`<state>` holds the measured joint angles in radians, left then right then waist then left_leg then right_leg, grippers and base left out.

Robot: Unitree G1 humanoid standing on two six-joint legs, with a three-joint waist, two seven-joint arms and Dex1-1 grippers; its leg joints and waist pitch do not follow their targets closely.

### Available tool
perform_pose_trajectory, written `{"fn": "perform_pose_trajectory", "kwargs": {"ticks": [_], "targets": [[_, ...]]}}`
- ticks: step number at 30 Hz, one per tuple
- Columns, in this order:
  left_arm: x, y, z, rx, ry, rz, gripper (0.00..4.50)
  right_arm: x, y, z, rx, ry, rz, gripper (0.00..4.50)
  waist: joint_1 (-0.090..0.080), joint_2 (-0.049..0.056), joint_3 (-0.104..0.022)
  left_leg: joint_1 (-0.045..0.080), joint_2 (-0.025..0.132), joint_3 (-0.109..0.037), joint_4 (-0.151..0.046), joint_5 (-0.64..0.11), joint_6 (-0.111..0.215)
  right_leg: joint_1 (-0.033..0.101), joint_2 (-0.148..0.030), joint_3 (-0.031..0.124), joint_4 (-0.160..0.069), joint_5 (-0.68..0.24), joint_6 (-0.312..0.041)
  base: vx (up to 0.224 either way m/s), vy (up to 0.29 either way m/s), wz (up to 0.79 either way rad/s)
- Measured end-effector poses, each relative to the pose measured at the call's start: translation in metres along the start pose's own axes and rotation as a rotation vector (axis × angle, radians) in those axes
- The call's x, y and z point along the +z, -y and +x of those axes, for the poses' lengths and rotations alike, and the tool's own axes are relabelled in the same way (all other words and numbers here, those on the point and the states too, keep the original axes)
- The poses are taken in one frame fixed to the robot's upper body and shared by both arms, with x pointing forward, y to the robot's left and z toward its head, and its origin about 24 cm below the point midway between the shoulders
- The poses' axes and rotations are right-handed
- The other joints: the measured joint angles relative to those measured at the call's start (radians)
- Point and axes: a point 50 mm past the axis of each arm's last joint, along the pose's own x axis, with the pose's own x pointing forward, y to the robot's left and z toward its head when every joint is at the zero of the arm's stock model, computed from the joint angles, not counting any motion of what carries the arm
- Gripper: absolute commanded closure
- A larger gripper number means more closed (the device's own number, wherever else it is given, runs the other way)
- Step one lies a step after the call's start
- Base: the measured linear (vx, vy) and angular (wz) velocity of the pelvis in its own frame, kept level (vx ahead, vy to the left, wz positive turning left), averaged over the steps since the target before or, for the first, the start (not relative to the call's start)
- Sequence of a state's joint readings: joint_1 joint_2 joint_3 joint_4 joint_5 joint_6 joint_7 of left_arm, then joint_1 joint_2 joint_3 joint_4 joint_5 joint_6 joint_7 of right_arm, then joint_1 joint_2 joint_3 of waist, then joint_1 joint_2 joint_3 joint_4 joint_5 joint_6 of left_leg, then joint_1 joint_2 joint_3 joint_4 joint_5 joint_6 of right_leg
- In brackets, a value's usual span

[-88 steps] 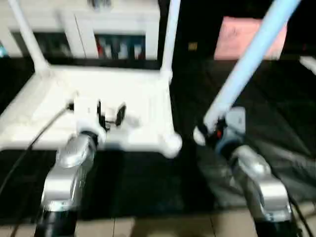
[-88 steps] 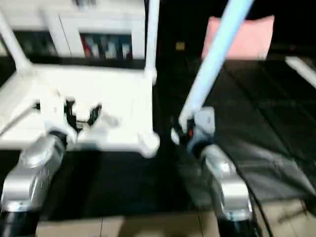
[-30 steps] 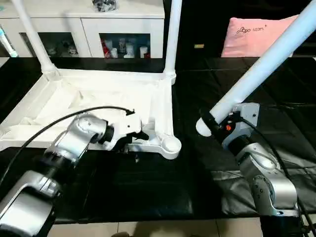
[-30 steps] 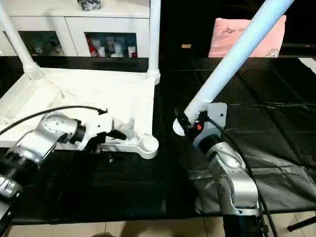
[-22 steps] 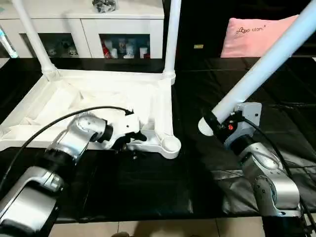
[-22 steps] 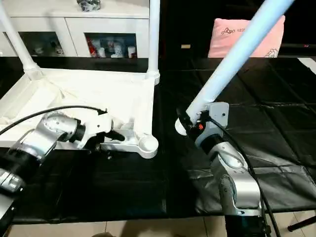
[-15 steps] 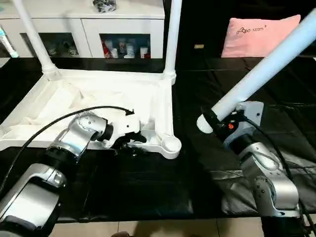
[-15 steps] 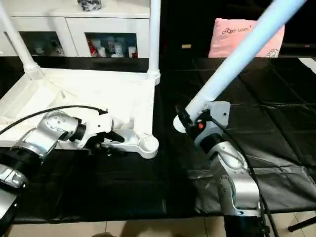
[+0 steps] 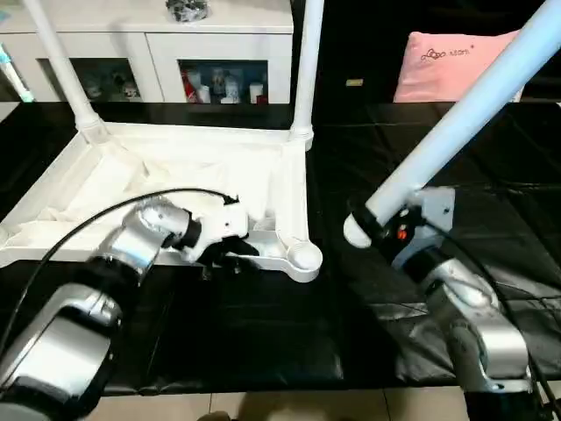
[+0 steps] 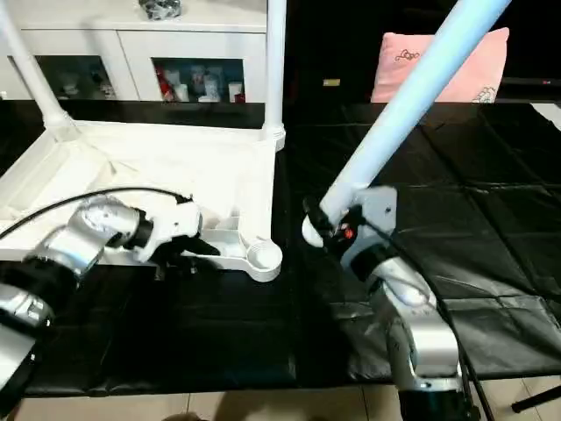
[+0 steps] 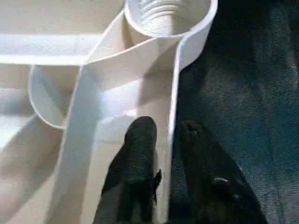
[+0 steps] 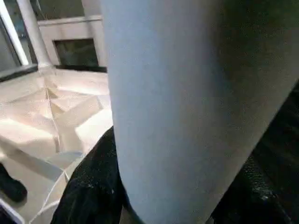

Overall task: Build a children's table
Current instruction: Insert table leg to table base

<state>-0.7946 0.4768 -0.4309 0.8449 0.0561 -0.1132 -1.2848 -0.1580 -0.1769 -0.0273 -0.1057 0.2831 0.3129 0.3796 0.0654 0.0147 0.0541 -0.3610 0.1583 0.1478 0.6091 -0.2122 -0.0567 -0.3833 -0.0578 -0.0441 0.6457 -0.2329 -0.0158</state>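
Two legs [image 9: 302,70] stand socketed; right claw [image 9: 372,226] grips a third.

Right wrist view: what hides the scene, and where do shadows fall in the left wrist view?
Right wrist view: the held leg stands close before the lens, one flank in shade, hiding much of the lit tabletop. Left wrist view: ribs throw soft shadows across the tabletop near the bright corner socket; the black cloth is dark.
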Motion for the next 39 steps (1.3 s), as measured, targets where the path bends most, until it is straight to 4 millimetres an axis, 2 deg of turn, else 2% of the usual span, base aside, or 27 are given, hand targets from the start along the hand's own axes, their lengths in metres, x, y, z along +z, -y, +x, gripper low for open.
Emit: {"fn": "perform_pose_trajectory", "kwargs": {"ticks": [3, 5, 11, 15, 19, 22, 27, 32, 39], "targets": [[-0.001, 0.000, 0.000, -0.009, -0.001, -0.003, 3.79, 0.000, 0.001, 0.000, -0.001, 0.002, -0.006, 2.55, 0.001, 0.000, 0.000, 0.000, 0.000, 0.000, 0.000, 0.000, 0.000, 0.000, 0.000, 0.000, 0.000, 0.000, 0.000, 0.000, 0.000, 0.00], [-0.001, 0.000, 0.000, -0.011, -0.005, -0.001, 4.11, 0.002, 0.001, 0.000, -0.002, 0.018, -0.015, 2.55, 0.001, 0.000, 0.000, 0.000, 0.000, 0.000, -0.001, 0.000, 0.000, 0.000, 0.000, 0.000, 0.000, 0.000, 0.000, 0.000, 0.000, 0.00], [-0.003, 0.000, -0.002, -0.020, -0.025, 0.013, 4.49, 0.005, -0.006, 0.009, 0.066, 0.016, -0.035, 2.55, -0.003, 0.000, 0.000, 0.001, 0.000, 0.001, -0.001, 0.000, 0.000, 0.000, 0.000, 0.000, 0.000, 0.000, 0.000, 0.000, 0.000, 0.00], [-0.003, 0.000, -0.003, -0.028, -0.029, 0.013, 4.50, 0.004, -0.012, 0.019, 0.158, -0.028, -0.015, 2.55, -0.008, 0.000, 0.000, 0.001, 0.000, 0.001, -0.001, 0.000, 0.001, 0.000, 0.000, 0.001, 0.000, 0.000, -0.001, 0.000, 0.000, 0.00], [0.000, 0.001, -0.001, -0.046, -0.013, -0.010, 4.50, 0.009, -0.025, 0.034, 0.308, -0.042, -0.008, 2.55, -0.005, -0.001, 0.000, 0.000, 0.000, 0.002, -0.002, 0.001, 0.002, 0.000, 0.000, 0.000, -0.001, 0.000, -0.001, 0.000, 0.000, 0.00], [0.005, 0.004, 0.006, -0.063, 0.019, -0.021, 4.50, 0.006, -0.032, 0.039, 0.400, -0.079, -0.013, 2.55, -0.003, -0.002, 0.001, -0.003, 0.001, 0.002, -0.002, 0.002, 0.007, -0.001, 0.000, -0.001, -0.004, 0.000, -0.001, 0.000, 0.000, 0.00], [0.008, 0.009, 0.013, -0.069, 0.062, -0.031, 4.50, -0.008, -0.031, 0.037, 0.507, -0.180, -0.014, 2.55, 0.003, -0.007, 0.002, -0.005, 0.001, 0.003, -0.002, 0.000, 0.011, -0.002, -0.001, -0.002, -0.007, 0.000, -0.001, 0.000, 0.000, 0.00], [0.007, 0.009, 0.013, -0.051, 0.061, -0.036, 4.50, -0.010, -0.029, 0.042, 0.556, -0.231, -0.076, 2.55, 0.012, -0.017, 0.002, -0.004, 0.001, 0.003, -0.002, 0.001, 0.009, -0.002, -0.001, -0.001, -0.005, 0.000, -0.001, 0.000, 0.000, 0.00], [0.007, 0.010, 0.013, -0.043, 0.055, -0.041, 4.50, -0.010, -0.025, 0.041, 0.573, -0.235, -0.096, 2.55, 0.012, -0.018, 0.002, -0.004, 0.001, 0.004, -0.002, 0.001, 0.009, -0.002, -0.001, -0.001, -0.004, 0.000, -0.001, 0.000, 0.000, 0.00]]}}
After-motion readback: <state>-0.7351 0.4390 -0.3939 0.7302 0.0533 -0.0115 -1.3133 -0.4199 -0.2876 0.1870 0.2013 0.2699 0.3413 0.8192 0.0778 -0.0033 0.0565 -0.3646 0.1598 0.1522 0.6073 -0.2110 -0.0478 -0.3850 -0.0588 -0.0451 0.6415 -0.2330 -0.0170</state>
